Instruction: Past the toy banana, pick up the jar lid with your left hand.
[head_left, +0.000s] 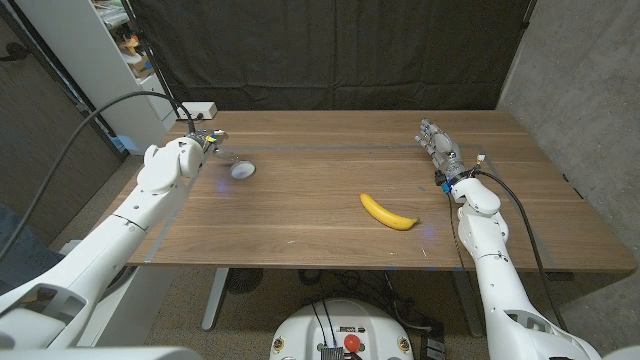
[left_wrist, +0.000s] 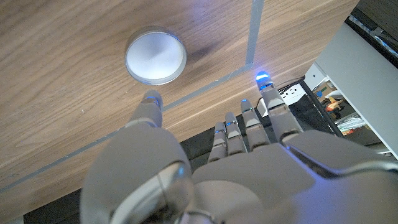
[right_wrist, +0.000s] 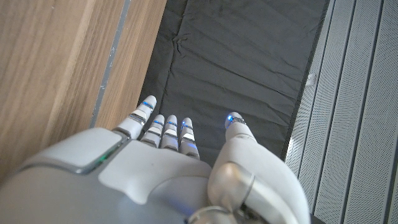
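closest to the head camera, the toy banana (head_left: 389, 212) lies toward the table's (head_left: 330, 245) near edge, right of its middle, a smooth yellow curve with a plastic sheen on the brown wood grain. it lies well apart from both hands, so it reads as a landmark to reach beyond, not a thing to touch.

the jar lid (head_left: 242, 169) sits farther back, toward the table's left edge: a small flat round disc, pale and matte, with a thin raised rim, lying flat on the boards.

the left hand (head_left: 206, 139) hangs just beside the lid on its far-left side, fingers (left_wrist: 268, 104) spread and straight, holding nothing; in the left wrist view the thumb tip points at the lid's rim but does not appear to touch it. that stance looks like a lining-up for a pinch on the rim, since so low a disc likely offers little else to grip.

the right hand (head_left: 438, 145) waits near the table's right edge, toward the far corner, fingers extended and apart, empty, well clear of the work. both hands are glossy white shell with grey fingers and small blue lights.
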